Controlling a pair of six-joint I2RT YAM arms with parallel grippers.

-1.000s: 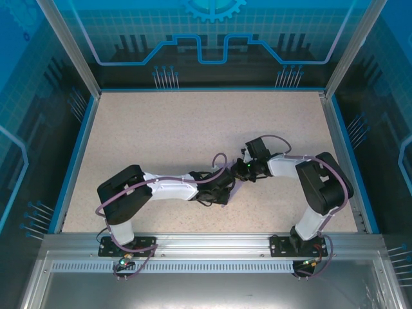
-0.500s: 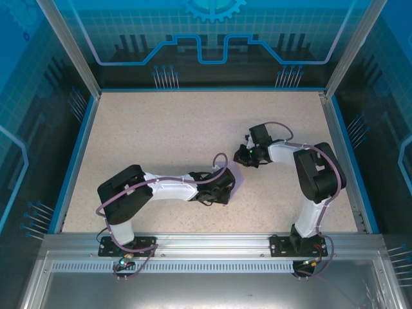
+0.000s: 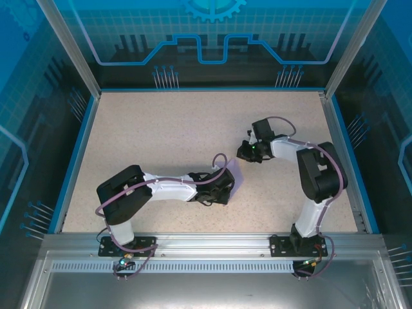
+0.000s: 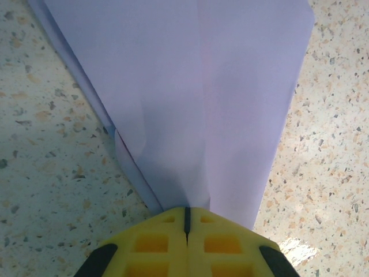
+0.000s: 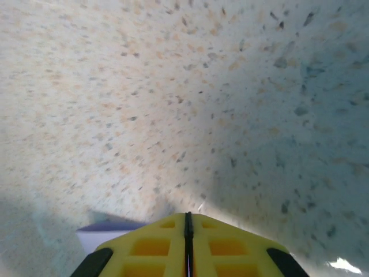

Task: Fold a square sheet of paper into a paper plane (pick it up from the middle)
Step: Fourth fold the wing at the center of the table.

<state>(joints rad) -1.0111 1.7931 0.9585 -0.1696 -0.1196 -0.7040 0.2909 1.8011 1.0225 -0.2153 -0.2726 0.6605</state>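
Part-folded sheet of paper (image 4: 190,92) flat on worktop (image 4: 46,115); long axis runs straight ahead from left hand (image 4: 185,210); left hand clenched, tips on paper's narrow near end; right hand (image 5: 187,216) clenched, empty, apart from paper; left arm nearer, holding paper still, so next crease likely right arm's job.

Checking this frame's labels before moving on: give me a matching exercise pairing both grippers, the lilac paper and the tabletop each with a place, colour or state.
Things:
1. left gripper
2. right gripper
3. lilac paper
4. tabletop

Descriptions:
A. speckled beige
B. shut, above bare tabletop
C. creased, lying on the tabletop
D. shut, tips at the paper's edge

Pairs: 1-D, 2-B, 3-C, 4-A
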